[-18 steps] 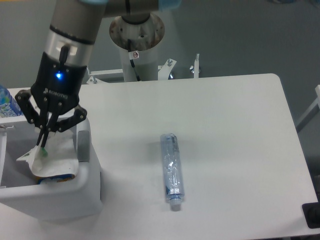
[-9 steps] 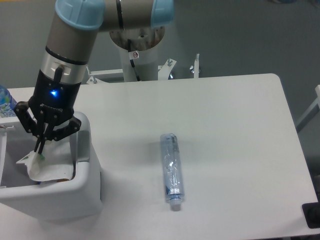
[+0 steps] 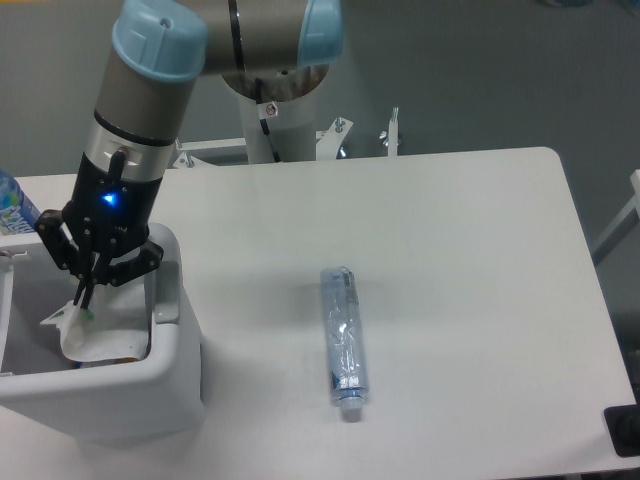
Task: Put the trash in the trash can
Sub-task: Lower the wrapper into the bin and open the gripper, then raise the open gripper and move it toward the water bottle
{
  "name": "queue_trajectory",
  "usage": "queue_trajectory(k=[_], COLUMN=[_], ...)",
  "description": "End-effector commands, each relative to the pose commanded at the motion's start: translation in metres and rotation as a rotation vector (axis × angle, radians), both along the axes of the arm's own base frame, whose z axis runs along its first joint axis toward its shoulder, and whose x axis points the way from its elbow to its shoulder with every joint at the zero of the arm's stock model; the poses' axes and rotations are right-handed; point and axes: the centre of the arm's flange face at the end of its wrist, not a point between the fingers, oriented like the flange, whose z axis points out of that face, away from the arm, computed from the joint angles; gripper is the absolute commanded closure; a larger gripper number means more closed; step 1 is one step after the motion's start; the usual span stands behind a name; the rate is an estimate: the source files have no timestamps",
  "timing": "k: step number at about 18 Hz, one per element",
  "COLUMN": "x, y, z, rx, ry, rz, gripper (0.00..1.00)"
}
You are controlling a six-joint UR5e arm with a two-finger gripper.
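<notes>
My gripper (image 3: 84,303) hangs inside the mouth of the white trash can (image 3: 170,385) at the left edge of the table. Its fingers are shut on the crumpled white wrapper (image 3: 95,337), which hangs down into the bin. The flattened clear bottle (image 3: 343,331) with a bluish tint lies on the table at the middle, cap end toward the front, well to the right of the gripper.
An upright blue-labelled bottle (image 3: 10,206) shows partly at the far left edge behind the bin. The arm's white base column (image 3: 275,95) stands behind the table. The table's right edge runs near x 600.
The gripper has sunk lower into the trash can with the wrapper still held. The flattened bottle has not moved.
</notes>
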Motion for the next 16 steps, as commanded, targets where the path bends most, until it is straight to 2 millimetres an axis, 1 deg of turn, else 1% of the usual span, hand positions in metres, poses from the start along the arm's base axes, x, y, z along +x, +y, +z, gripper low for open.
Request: queue_trajectory(k=[1,2,5,7,12,13,14,16], x=[0.000,-0.001,-0.002,-0.002,-0.002,-0.002,-0.003,-0.003], y=[0.000,0.000,0.000,0.000,0.000,0.000,0.000,-0.001], z=[0.001,0.001,0.000,0.003,0.007,0.007,0.009,0.016], rx=[0.002,-0.003,-0.007,-0.002,0.006,0.006,0.008,0.019], ry=[0.003,0.011,0.018,0.019,0.024,0.024,0.025,0.031], rz=[0.001,0.006,0.010,0.013,0.013,0.013,0.014,0.015], gripper=[0.43,0.42,0.29,0.28,0.16,0.12,0.08,0.04])
